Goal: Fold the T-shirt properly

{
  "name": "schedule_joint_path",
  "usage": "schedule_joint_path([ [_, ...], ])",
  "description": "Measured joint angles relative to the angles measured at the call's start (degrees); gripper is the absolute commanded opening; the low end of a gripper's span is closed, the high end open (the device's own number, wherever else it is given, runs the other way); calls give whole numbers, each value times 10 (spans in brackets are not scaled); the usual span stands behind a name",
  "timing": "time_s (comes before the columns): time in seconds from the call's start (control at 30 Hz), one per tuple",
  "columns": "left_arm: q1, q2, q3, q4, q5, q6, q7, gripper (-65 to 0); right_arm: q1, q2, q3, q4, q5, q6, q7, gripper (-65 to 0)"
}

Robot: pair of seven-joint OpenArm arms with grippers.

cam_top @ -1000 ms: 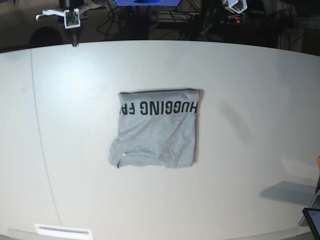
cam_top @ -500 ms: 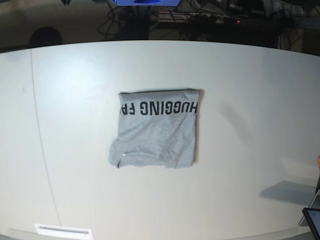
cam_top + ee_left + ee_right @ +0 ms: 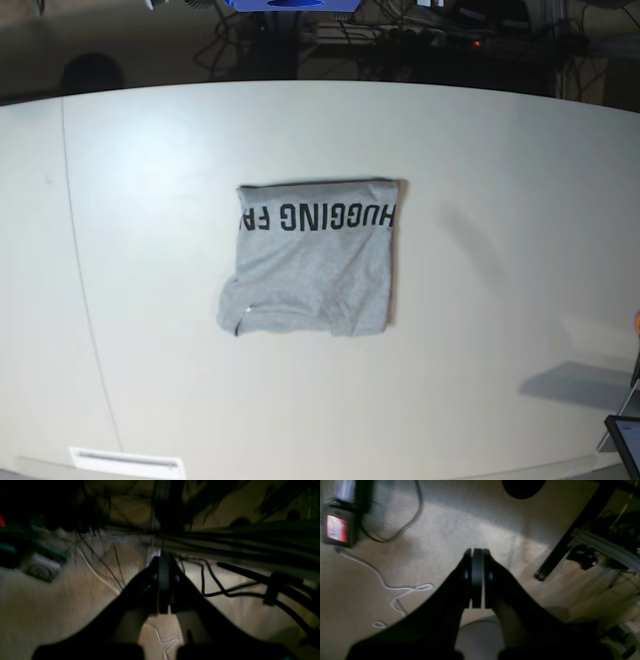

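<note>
The heather-grey T-shirt [image 3: 312,257] lies folded into a compact rectangle in the middle of the white table [image 3: 500,180], with black block lettering along its far edge. Only slivers of the arms show at the top edge of the base view. My left gripper [image 3: 162,562] appears in the left wrist view, shut with nothing between its jaws, pointing at carpet and cables off the table. In the right wrist view my right gripper [image 3: 477,553] is likewise shut and empty, over bare carpet floor.
A white label strip [image 3: 127,462] lies at the table's near left edge and a dark tablet corner [image 3: 628,440] at the near right. Cables [image 3: 225,590] run beyond the table, and a small device with a lit screen [image 3: 337,527] sits on the carpet.
Both arms, whose grippers showed at the base view's top edge a second ago, have moved down and almost out of that view. The T-shirt has not moved.
</note>
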Motion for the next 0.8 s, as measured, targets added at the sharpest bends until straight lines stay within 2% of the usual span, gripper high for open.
schedule_joint_path([
  [0.07,-59,-11,0,-61,0,2,50,-650,49,-10,14,-63,-1,61,4,-635],
  [0.1,-82,-16,5,-82,0,2,68,-650,65,-17,33,-85,0,80,5,-635],
  [0.17,-120,-31,32,-107,31,5,126,-650,92,-22,87,-106,21,117,-35,-634],
  [0.3,-148,-31,52,-111,85,129,220,-650,126,2,108,-96,15,166,-114,-634],
  [0.37,-157,-25,52,-113,91,170,245,-650,146,8,108,-94,5,186,-138,-634],
  [0.43,-174,-17,54,-115,92,176,280,-650,168,2,108,-97,-10,211,-167,-634],
  [0.53,-204,-1,56,-113,96,176,326,-650,183,-10,108,-94,-30,220,-174,-634],
  [0.67,-213,22,56,-110,95,176,324,-650,175,3,108,-93,-31,219,-181,-634],
  [0.8,-199,28,56,-114,96,176,332,-650,173,6,108,-94,-33,215,-185,-634],
])
